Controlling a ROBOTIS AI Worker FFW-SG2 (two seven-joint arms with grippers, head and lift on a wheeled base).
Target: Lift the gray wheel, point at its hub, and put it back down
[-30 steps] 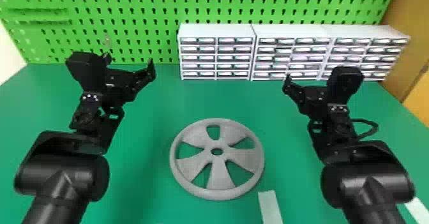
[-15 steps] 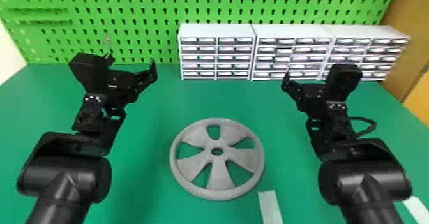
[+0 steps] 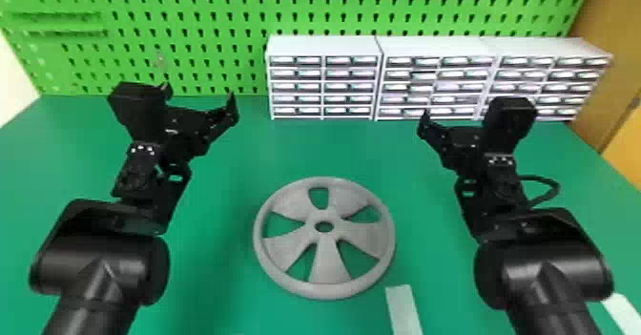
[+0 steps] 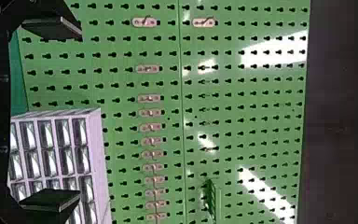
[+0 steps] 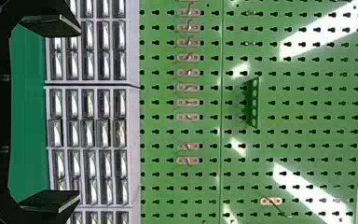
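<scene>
Both jaw pairs spread; gray wheel (image 3: 326,262) between them, well apart.

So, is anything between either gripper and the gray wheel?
Nothing visible stands between the gray wheel and either the left gripper or the right gripper; the drawer cabinets stand at the back of the table.

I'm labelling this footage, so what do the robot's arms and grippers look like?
The left arm and right arm are black, with rounded segments, boxy wrist housings and white dots. A black cable loops beside the right arm. The left gripper and right gripper each have two flat black fingers.
</scene>
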